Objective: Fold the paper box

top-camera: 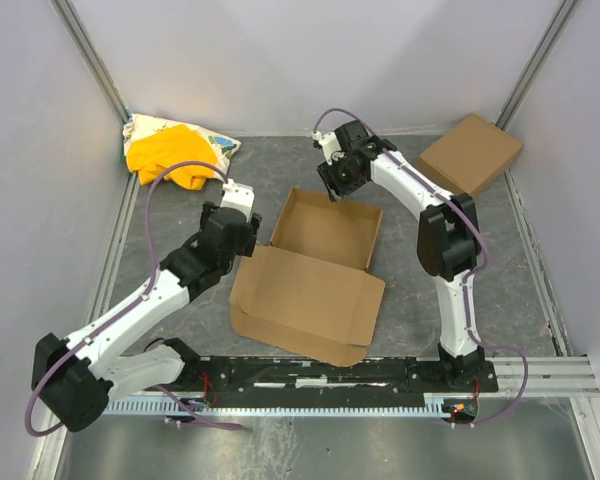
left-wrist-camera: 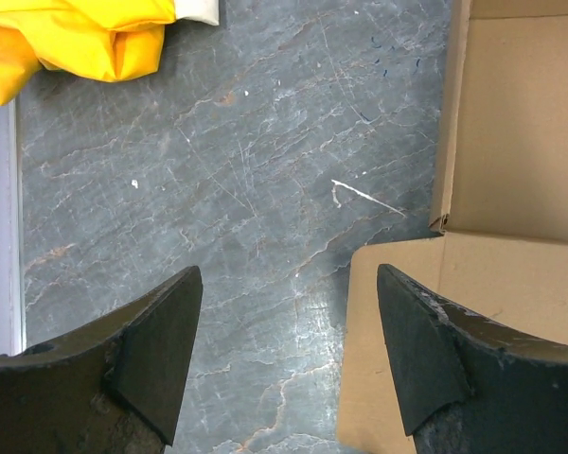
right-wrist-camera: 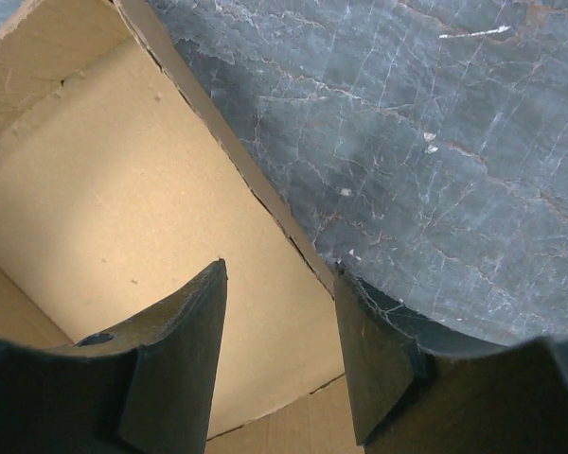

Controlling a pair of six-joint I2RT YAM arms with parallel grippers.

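the paper box [top-camera: 315, 270] lies opened out in the middle of the table [top-camera: 430, 300], between my two arms; its tray, walls up, is at the far end and the flat lid runs toward my bases, tuck flap nearest them; so the long axis goes far to near, leaning a little to my left as it comes near, and the open side faces up; my right gripper [right-wrist-camera: 279, 267] straddles the tray's far wall, one finger inside, one outside, jaws apart and not pinching; my left gripper [left-wrist-camera: 289, 274] hangs wide open over bare table just beside the box's left edge, holding nothing; the risk, as i judge it: nothing pins the box, so if my right fingers close and tug, the light card may slide or swing instead of folding; a squeeze off the crease could buckle the thin wall; my left finger might snag the lid corner.
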